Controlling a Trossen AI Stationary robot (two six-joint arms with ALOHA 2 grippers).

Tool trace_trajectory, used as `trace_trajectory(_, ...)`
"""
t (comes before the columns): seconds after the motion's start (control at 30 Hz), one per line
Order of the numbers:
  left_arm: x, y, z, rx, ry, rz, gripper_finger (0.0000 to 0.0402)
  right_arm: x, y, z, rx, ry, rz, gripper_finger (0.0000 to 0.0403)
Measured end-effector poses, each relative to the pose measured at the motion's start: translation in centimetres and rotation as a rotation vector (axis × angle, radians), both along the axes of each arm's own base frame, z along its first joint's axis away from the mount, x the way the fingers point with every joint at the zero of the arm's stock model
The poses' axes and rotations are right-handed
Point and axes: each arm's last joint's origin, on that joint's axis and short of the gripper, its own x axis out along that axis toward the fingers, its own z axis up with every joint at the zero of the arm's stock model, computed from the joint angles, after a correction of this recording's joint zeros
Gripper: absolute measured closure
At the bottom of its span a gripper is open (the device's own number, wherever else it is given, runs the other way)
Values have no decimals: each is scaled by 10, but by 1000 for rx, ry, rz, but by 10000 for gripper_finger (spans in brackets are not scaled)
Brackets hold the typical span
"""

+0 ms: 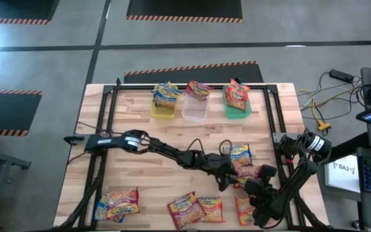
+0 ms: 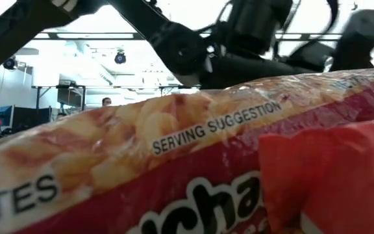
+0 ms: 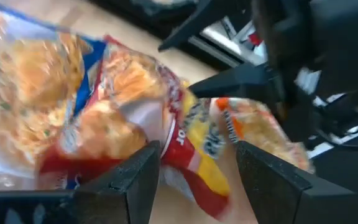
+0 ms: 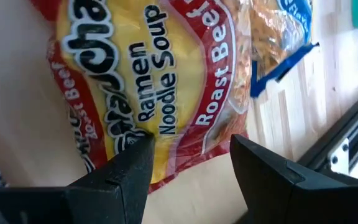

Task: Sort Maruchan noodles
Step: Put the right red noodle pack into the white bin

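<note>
Here, red packet point(image 4: 166, 87) beyond open right tool point(image 4: 191, 168).

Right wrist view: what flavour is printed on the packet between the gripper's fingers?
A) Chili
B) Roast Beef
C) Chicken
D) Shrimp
B: the red-and-yellow packet reads "Roast Beef" beside "Ramen Noodle Soup", lying between the right gripper's open fingers.

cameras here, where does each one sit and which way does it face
High view: overhead, straight down on the table, bins and both arms.
Low view: tabletop height, lens against a red noodle packet; arms above.
Left wrist view: past the open left hand at mixed packets.
Right wrist view: past the open right hand at a Roast Beef packet.
Shared: both wrist views show their own dark fingers over packets.
</note>
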Motion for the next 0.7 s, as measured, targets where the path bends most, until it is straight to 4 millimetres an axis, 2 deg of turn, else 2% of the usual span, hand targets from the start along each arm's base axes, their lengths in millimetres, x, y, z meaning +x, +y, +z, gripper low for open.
trace_trajectory(0.23, 19, -3, -2, 24, 79, -3, 206, 5, 1, -4, 10, -78, 45, 200)
trace_trajectory(0.43, 23, -6, 6, 102, 106, -28, 206, 8, 1, -4, 3, -119, 71, 200)
trace_trajectory(0.7, 26, -7, 19, 188, 154, -63, 206, 19, 2, 14, -23, -296, 126, 200)
